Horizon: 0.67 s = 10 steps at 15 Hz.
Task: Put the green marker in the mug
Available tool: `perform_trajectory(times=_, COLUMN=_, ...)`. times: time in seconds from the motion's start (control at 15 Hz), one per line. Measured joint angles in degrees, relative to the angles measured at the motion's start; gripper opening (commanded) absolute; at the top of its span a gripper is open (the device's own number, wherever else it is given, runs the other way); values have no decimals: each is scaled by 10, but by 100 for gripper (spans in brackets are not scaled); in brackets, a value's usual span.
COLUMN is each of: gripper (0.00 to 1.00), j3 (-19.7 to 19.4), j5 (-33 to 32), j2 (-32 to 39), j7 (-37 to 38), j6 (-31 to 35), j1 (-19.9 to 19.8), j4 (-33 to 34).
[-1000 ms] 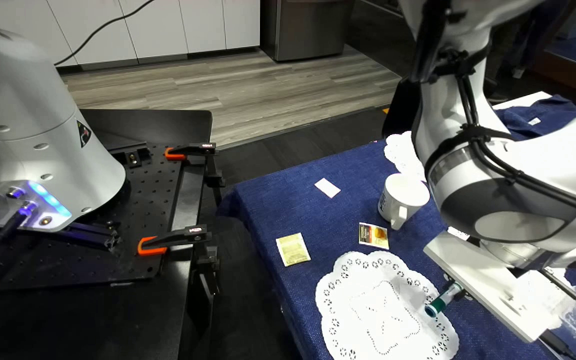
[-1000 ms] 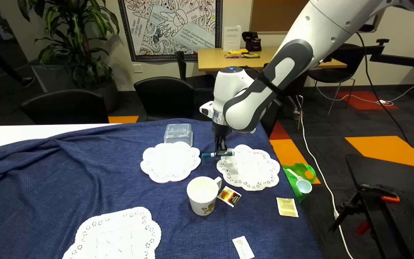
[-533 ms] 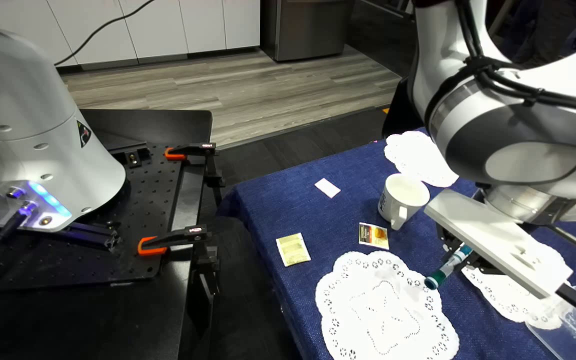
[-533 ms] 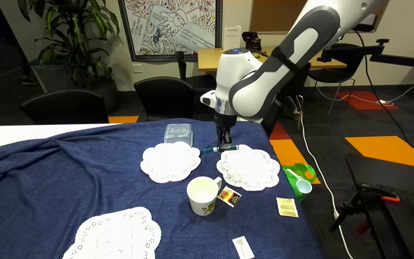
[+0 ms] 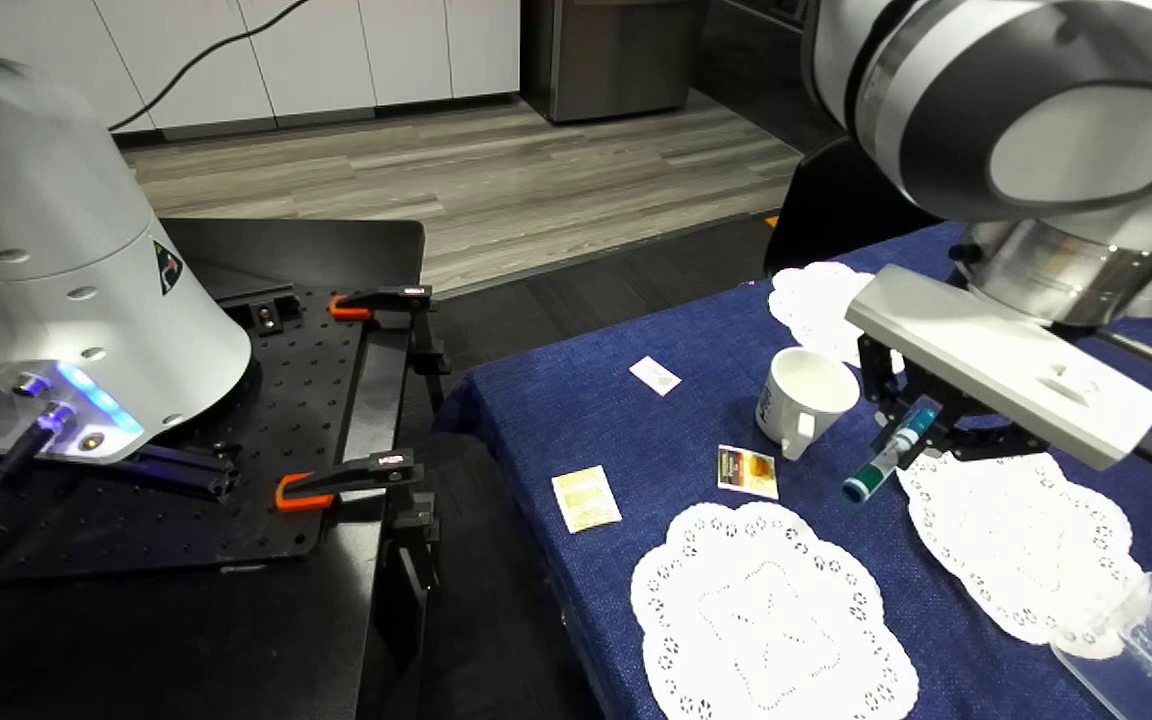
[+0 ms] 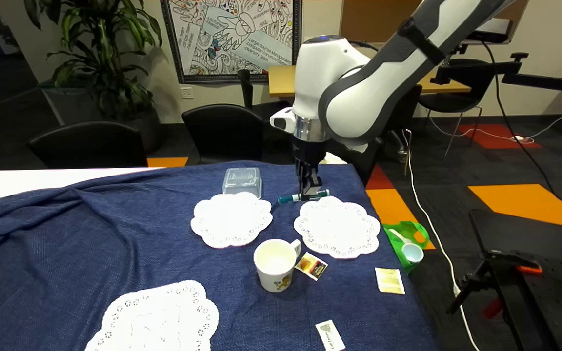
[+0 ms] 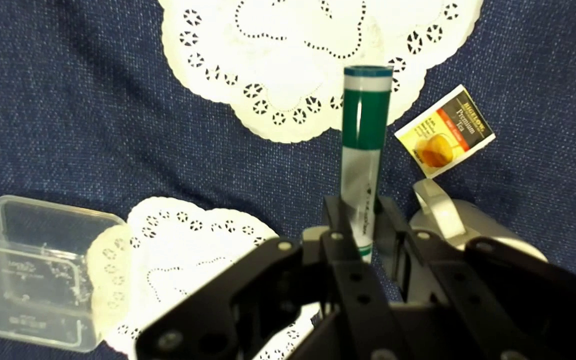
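Since the green marker (image 7: 362, 160) lies nearly level in the hand (image 7: 361, 214), pinched about its middle and held off the surface (image 7: 248, 172), its angle looks like the chief worry. Going left to right across the wrist view, the marker comes first: let down this way, it would probably come down beside the mug (image 7: 483, 227). A knock against an edge could also swivel it, as only a short stretch of barrel seems gripped. Further right the mug's handle sticks out near the tea packet (image 7: 443, 132); if the hand came in low, it might catch that handle and shove or tip the mug.

As for containers, again from the left, in an exterior view a see-through tub (image 6: 242, 183) meets the edge of a white doily (image 6: 232, 220); which way up it sits, or what it may hold, I cannot tell. Next stands the mug, upright, its pale inside showing and the marker not in it. At far right, past the surface's edge, a small pale cup or scoop (image 6: 412, 252) rests by some green wrapping (image 6: 410, 228), its contents unclear.
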Motion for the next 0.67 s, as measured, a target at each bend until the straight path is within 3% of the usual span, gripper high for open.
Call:
perform_trajectory(times=0.07, gripper=5, j3=0, j5=0, j2=-11, j7=0, j6=0, j1=4, j4=-10)
perform_trajectory(times=0.13, gripper=19, j3=0, j5=0, j2=-23, j7=0, j6=0, j1=8, j4=-20)
perform_trajectory(times=0.47, gripper=19, j3=0, j5=0, j2=-55, j7=0, j6=0, j1=17, j4=-54)
perform_trajectory(times=0.53, gripper=5, j3=-1, j5=0, j2=-55, j7=0, j6=0, j1=17, j4=-55)
perform_trajectory(times=0.67, gripper=5, j3=-1, j5=0, j2=-54, j7=0, j6=0, j1=17, j4=-55)
